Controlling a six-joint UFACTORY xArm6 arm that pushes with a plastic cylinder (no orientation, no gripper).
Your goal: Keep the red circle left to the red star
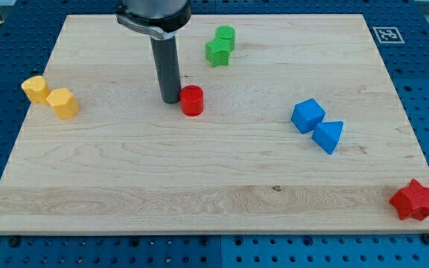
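The red circle [192,100] is a short red cylinder standing a little left of the board's middle, in the upper half. The red star [413,200] lies at the board's bottom right corner, far to the right of the circle. My tip [170,100] is the lower end of the dark rod, resting on the board just left of the red circle, touching or almost touching its left side.
A green star [217,51] and a green cylinder [226,36] sit together near the top middle. A blue cube [307,115] and a blue triangle [328,136] sit at the right. Two yellow blocks [35,88] [63,103] sit at the left edge. The wooden board [125,179] lies on a blue perforated table.
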